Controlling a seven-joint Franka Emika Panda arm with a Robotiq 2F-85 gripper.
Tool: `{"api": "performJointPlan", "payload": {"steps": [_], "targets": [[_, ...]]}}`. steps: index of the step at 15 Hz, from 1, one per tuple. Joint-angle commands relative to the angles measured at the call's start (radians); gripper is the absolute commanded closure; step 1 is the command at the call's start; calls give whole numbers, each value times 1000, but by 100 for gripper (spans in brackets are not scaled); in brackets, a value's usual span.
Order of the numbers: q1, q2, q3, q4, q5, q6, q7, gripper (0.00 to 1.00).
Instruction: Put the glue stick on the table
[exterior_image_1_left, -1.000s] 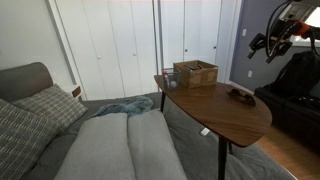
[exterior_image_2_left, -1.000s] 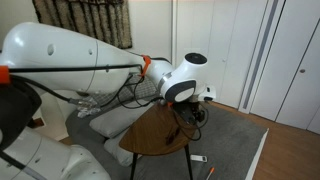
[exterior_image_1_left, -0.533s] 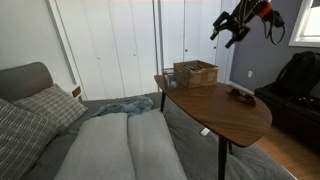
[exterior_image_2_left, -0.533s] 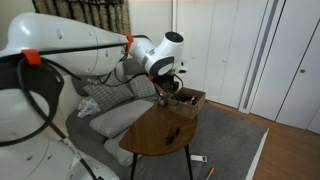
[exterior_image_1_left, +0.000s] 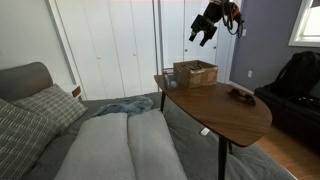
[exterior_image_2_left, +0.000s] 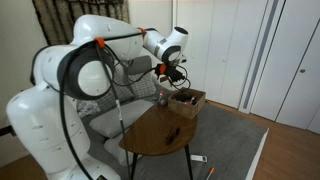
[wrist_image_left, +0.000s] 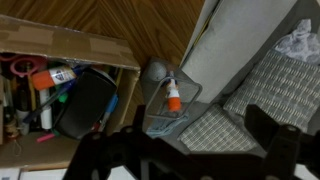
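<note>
The glue stick (wrist_image_left: 174, 96), whitish with an orange part, lies in a clear glass container (wrist_image_left: 160, 118) at the edge of the dark-brown table (wrist_image_left: 120, 20), next to the cardboard box (wrist_image_left: 60, 50). My gripper (wrist_image_left: 185, 150) is open and empty, high above the container and the couch edge. In both exterior views the gripper (exterior_image_1_left: 204, 34) (exterior_image_2_left: 168, 72) hangs in the air above the box (exterior_image_1_left: 195, 72) (exterior_image_2_left: 187, 102) at the back of the table (exterior_image_1_left: 215, 110) (exterior_image_2_left: 155, 135). The glue stick is too small to make out there.
The box holds pens, tape and other small items. A flat dark lump (exterior_image_1_left: 240, 95) lies on the table's far side. A grey couch (exterior_image_1_left: 110, 145) with plaid pillows (wrist_image_left: 270, 85) stands against the table. White closet doors (exterior_image_1_left: 110, 40) are behind.
The arm has swung across from beside the table's far side to above the box. The gripper has stayed open and empty.
</note>
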Motion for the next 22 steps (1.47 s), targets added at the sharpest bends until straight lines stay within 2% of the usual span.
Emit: {"api": "performJointPlan", "payload": {"steps": [1, 2, 3, 6, 9, 14, 17, 18, 22], "targets": [[-61, 181, 68, 197, -25, -85, -151, 0], [-80, 201, 85, 219, -18, -95, -211, 0], [-87, 136, 102, 123, -11, -35, -129, 0], [-110, 197, 121, 185, -14, -54, -190, 0], [-106, 204, 138, 177, -7, -48, -181, 0], [-98, 251, 214, 133, 8, 130, -113, 0], [-107, 305, 246, 163, -7, 183, -99, 2], [-111, 332, 251, 184, -20, 174, -94, 18], [-125, 388, 273, 214, -13, 150, -107, 39]]}}
